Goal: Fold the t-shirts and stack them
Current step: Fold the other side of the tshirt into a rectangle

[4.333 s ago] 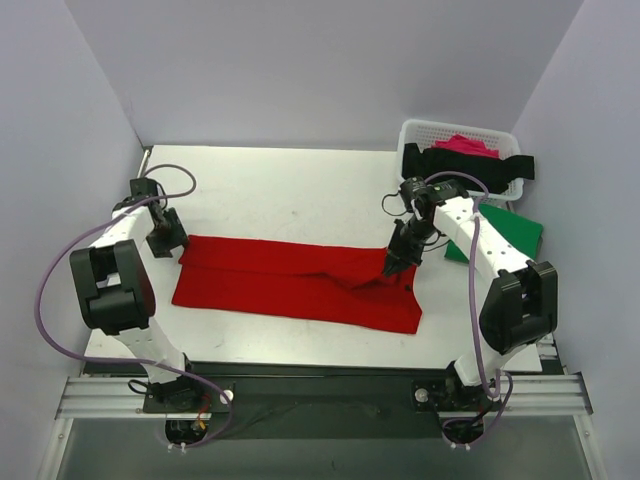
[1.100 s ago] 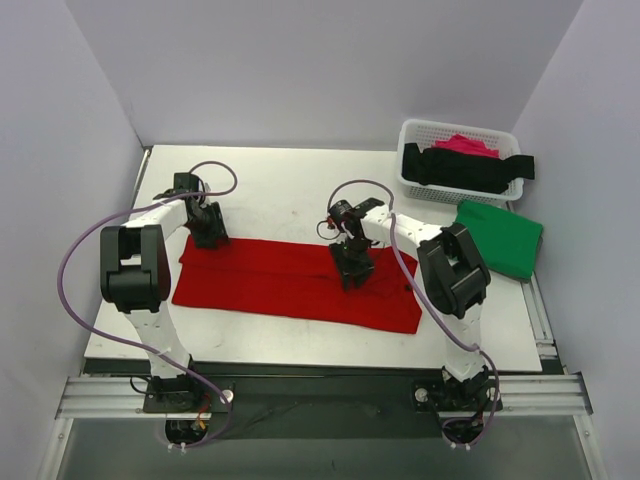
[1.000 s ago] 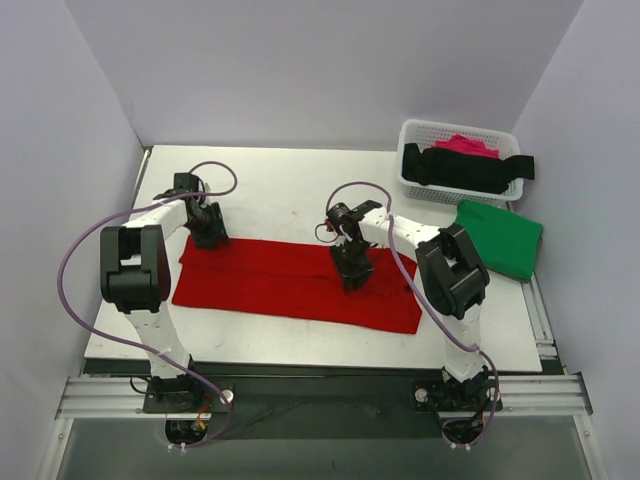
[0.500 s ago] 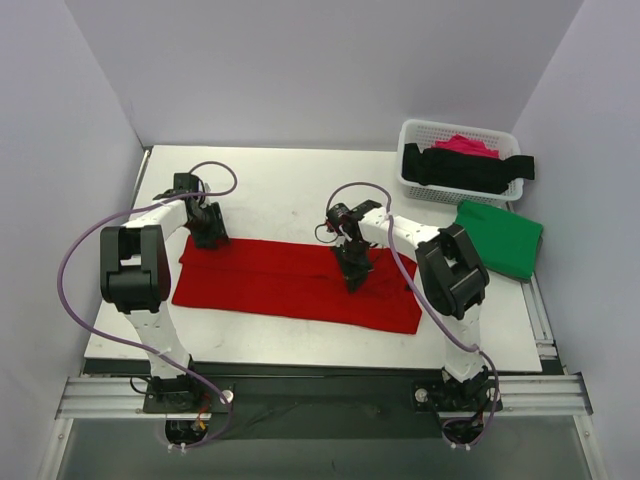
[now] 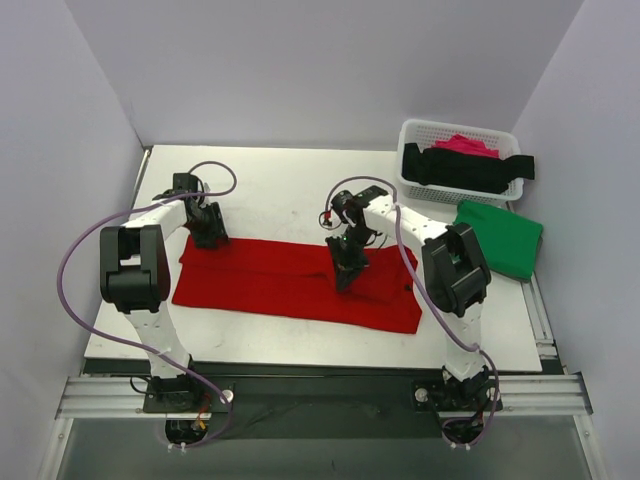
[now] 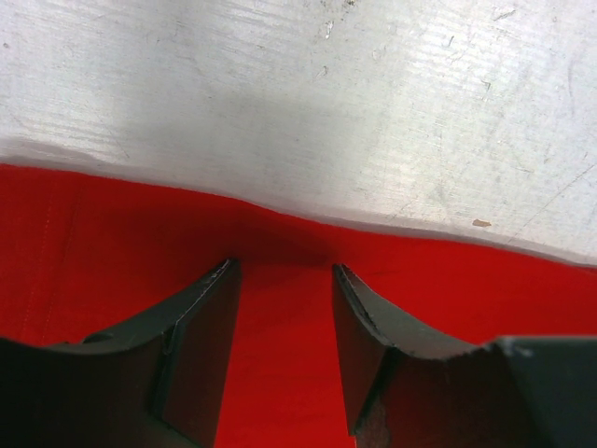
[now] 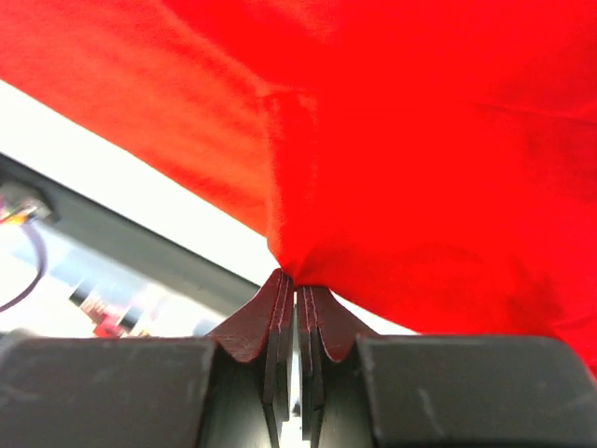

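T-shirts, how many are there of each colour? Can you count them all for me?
red t-shirt: 1
green t-shirt: 1
black t-shirt: 1
pink t-shirt: 1
Total: 4

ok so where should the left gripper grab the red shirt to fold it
Probably the far edge near its left end, coming down from above. The red t-shirt lies flat, so only an edge gives a lip, and the left gripper hangs open just inside that edge while the right gripper pinches a fold mid-shirt.
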You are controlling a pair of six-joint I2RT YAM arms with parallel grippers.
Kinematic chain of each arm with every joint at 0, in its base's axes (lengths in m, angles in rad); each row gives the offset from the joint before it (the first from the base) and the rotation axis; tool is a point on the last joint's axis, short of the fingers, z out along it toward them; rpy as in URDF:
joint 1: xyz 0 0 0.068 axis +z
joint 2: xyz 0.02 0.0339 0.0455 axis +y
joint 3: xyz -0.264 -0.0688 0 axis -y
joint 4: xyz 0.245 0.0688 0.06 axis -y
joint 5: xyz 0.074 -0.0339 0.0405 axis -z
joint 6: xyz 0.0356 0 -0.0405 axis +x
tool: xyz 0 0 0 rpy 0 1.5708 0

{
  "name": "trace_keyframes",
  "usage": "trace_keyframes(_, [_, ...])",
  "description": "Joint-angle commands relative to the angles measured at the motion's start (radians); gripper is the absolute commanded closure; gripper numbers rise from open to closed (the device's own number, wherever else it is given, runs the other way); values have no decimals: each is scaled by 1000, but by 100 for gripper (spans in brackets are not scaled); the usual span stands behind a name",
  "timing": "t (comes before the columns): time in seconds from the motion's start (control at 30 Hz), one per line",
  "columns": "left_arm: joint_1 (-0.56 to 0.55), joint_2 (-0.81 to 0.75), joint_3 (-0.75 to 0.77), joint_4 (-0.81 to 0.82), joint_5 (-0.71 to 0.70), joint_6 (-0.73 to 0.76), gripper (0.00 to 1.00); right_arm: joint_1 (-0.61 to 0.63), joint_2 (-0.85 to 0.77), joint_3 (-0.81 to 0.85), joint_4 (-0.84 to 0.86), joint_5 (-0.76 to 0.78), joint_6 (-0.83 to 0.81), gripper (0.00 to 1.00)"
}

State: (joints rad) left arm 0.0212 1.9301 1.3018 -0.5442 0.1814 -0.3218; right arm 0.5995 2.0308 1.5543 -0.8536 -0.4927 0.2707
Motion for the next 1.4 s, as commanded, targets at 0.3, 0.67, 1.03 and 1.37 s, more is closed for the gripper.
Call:
trace_keyframes(0.3, [2, -16, -26, 24, 20, -3, 46, -20, 112, 73, -163, -236, -30, 93])
trace_keyframes(0.67, [2, -22, -36, 30, 20, -5, 46, -26, 115, 125, -156, -187, -18, 79])
trace_keyframes(1.03, [2, -22, -30, 23, 4, 3, 45, -102, 48, 77, -66, -70, 70, 62])
trace_keyframes(1.37, [8, -13, -16, 10, -11, 9, 45, -343, -121, -82, 96, 219, 156, 53])
